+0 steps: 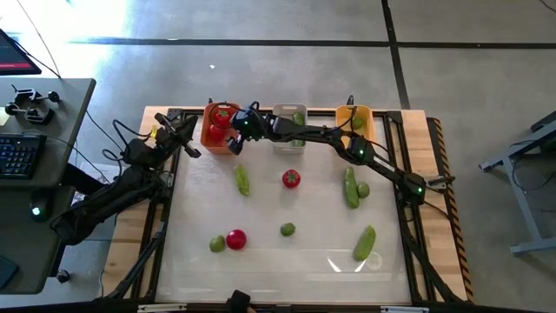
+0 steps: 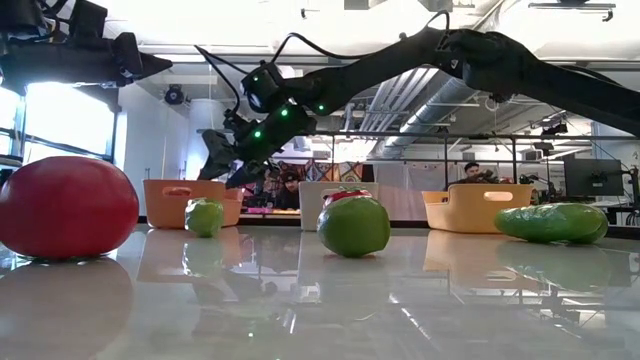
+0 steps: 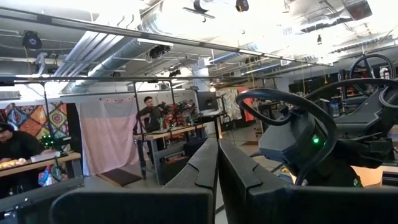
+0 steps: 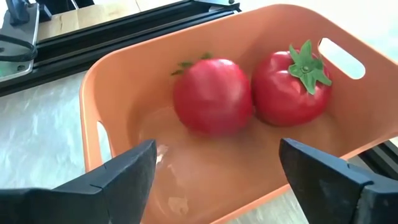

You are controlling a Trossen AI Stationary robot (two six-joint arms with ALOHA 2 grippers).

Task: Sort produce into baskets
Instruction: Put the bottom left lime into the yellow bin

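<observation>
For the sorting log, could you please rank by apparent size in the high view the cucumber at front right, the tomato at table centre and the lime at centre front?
1. Cucumber
2. Tomato
3. Lime

No legible text, labels or numbers anywhere.

My glossy white table (image 1: pixel 269 261) carries three plastic baskets (image 1: pixel 287 130) along its far edge, with loose red tomatoes (image 1: pixel 291 179), green limes (image 1: pixel 287 229) and dark-green cucumbers (image 1: pixel 351 188).

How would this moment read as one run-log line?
right hand: open above orange-red plastic basket | basket: two round red tomatoes | left hand: shut, waiting
</observation>
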